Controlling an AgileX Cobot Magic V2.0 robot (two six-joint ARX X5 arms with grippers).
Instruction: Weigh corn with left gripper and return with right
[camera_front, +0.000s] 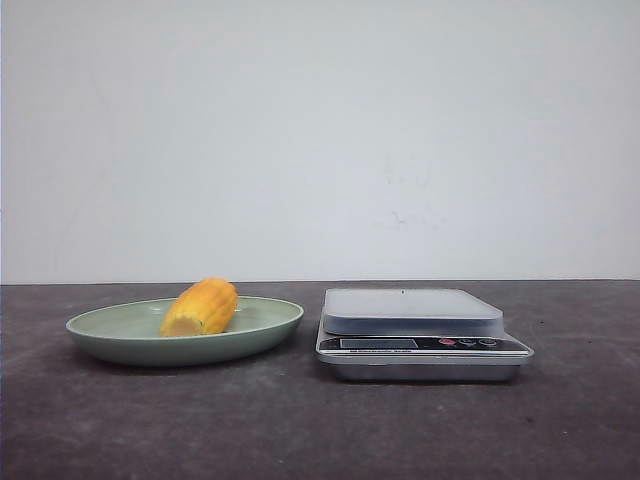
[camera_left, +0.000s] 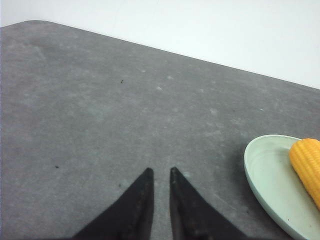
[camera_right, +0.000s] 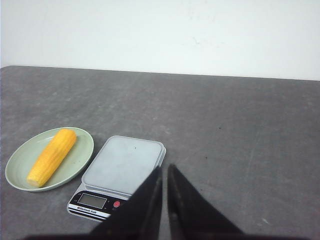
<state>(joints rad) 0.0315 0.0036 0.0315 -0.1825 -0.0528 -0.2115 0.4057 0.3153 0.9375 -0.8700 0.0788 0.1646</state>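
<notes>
The corn (camera_front: 200, 307), a yellow-orange cob, lies in a pale green plate (camera_front: 100, 335) on the left of the dark table. A silver kitchen scale (camera_front: 412, 305) stands just right of the plate, its platform bare. My left gripper (camera_left: 160, 171) hangs over bare table, its fingers nearly together and empty; the corn (camera_left: 307, 160) and plate (camera_left: 265, 170) show at that view's edge, well apart from it. My right gripper (camera_right: 165, 167) is shut and empty, above the table beside the scale (camera_right: 125, 162), with the corn (camera_right: 52, 156) and plate (camera_right: 75, 160) beyond. Neither gripper shows in the front view.
A white wall runs behind the table's far edge. Dark grey table surface lies in front of and to both sides of the plate and scale. The scale's display and buttons (camera_front: 465, 342) face the front.
</notes>
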